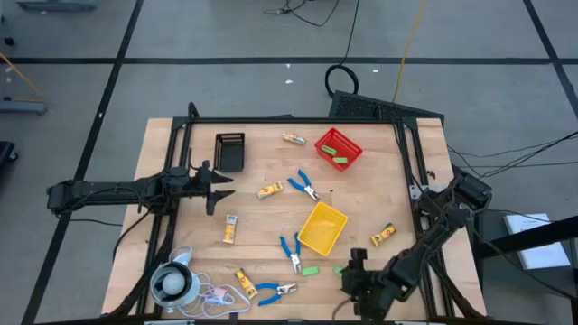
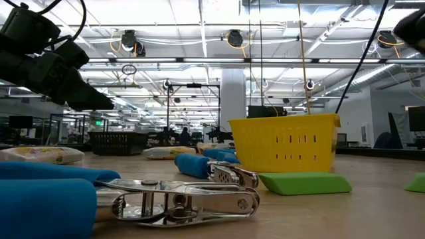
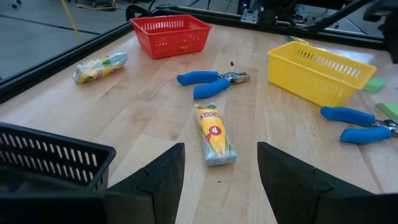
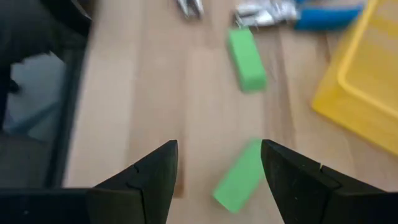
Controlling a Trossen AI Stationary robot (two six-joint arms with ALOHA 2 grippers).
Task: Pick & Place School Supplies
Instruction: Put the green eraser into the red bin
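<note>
My left gripper (image 1: pixel 217 190) is open and empty above the table's left half. It points toward a yellow-orange packet (image 3: pixel 214 134) that lies flat on the wood (image 1: pixel 269 191). My right gripper (image 1: pixel 350 269) is open, low near the table's front edge. Its fingers stand on either side of a green block (image 4: pixel 239 177) lying flat on the table, also seen in the high view (image 1: pixel 339 269), and do not touch it. A second green block (image 4: pixel 247 59) and blue-handled pliers (image 4: pixel 298 14) lie just beyond. More packets (image 1: pixel 230 228), pliers (image 1: pixel 304 185) and two green blocks in the red bin (image 1: pixel 340 160) are spread about.
A yellow bin (image 1: pixel 322 227) stands mid-table, close to my right gripper. A red bin (image 1: pixel 338 148) stands at the far side and a black bin (image 1: pixel 230 151) at the far left. A white round object with a cord (image 1: pixel 172 284) lies at the near left corner.
</note>
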